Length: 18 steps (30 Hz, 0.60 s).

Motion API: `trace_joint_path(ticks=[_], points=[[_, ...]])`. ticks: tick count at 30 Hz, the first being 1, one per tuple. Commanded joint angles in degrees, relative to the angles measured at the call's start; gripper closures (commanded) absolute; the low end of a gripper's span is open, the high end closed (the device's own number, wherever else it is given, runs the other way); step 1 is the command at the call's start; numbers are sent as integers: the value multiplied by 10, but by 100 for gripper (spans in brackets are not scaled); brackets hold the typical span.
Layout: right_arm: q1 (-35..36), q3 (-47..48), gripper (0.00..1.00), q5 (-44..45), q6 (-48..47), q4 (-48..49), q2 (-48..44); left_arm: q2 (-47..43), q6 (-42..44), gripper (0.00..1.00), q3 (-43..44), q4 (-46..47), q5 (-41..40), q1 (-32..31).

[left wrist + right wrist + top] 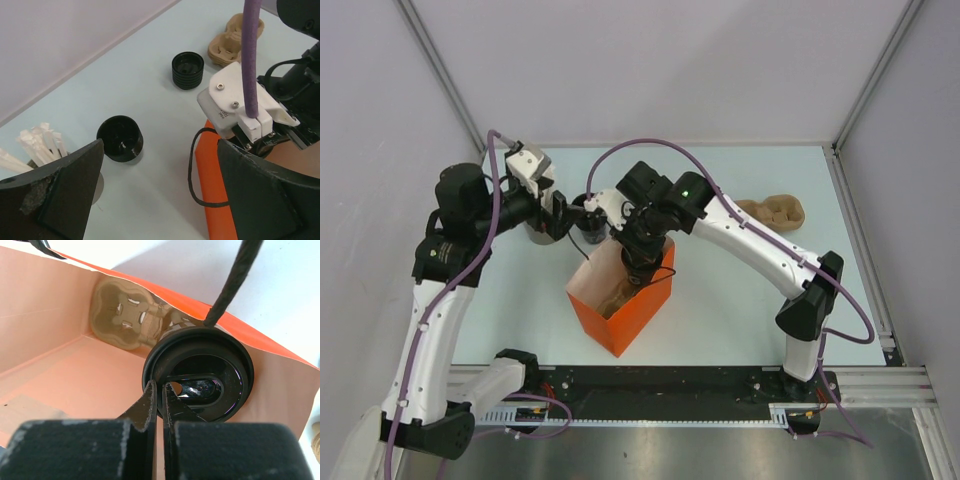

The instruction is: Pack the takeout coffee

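Standing near the middle of the table (pixel 740 295), an orange bag (pixel 630 318) is gaping open at the top; the right arm is reaching down into it from the far right side, while the left arm is hanging just outside the bag's far left corner. Inside the bag a brown carrier (pixel 125 315) is lying against the inner wall; a spare carrier (pixel 775 212) is sitting on the table well to the right of the bag. The coffee (pixel 200 377) is hanging from the right gripper inside the bag above the carrier, lid up, close to the bag's wall. The right gripper (pixel 159 391) is pinching the lid's rim, its fingers (pixel 148 405) drawn almost together with only the rim's edge between them. The left gripper (pixel 160 150) is spread wide and holding nothing. Outside the bag, on its left, a lidless cup (pixel 120 139) is standing upright; a straw cup (pixel 40 147) is standing further left of it; a ribbed black piece (pixel 187 70) is sitting beyond the bag's far edge.
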Motion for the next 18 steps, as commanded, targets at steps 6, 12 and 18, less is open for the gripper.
trace_joint_path(ticks=[6, 12, 18], points=[[-6, 3, 100, 9, -8, 3, -31, -3, 0, 1, -15, -3, 71, 4], [-9, -1, 100, 8, -9, 2, -34, 5, 18, 31, -20, -17, 65, 4], [-8, -5, 100, 9, -10, -2, -31, 18, 23, 76, -22, -5, 34, 4]])
